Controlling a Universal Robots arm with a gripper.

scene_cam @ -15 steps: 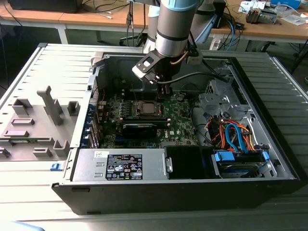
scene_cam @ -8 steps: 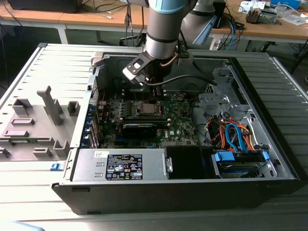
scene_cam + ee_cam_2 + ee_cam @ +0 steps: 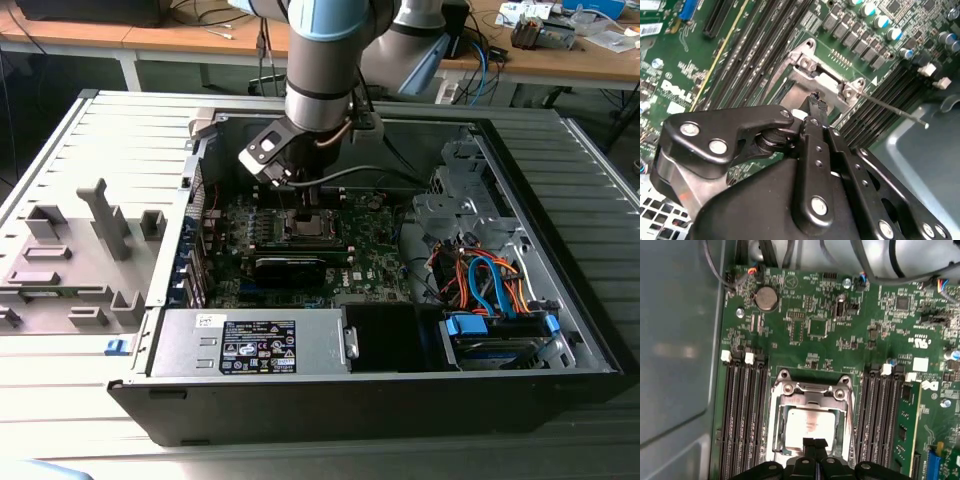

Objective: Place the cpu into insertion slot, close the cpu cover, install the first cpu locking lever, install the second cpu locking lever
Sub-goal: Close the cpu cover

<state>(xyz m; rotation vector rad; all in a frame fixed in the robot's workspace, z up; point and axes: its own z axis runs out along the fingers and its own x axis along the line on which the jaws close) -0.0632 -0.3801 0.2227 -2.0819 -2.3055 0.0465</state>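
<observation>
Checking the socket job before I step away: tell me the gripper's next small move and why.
Probably slide the gripper toward the thin locking lever. In the first wrist view the cpu lies framed by the lowered cpu cover, with the gripper shut over its edge. In the second wrist view the lever juts free over the memory slots, seemingly unlatched.

Grey slatted worktable (image 3: pixel 60 140), wooden desks (image 3: pixel 590 62) behind

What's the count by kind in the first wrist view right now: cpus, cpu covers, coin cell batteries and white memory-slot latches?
cpu: 1
cpu cover: 1
coin cell battery: 1
white memory-slot latches: 4
Total: 7
</observation>
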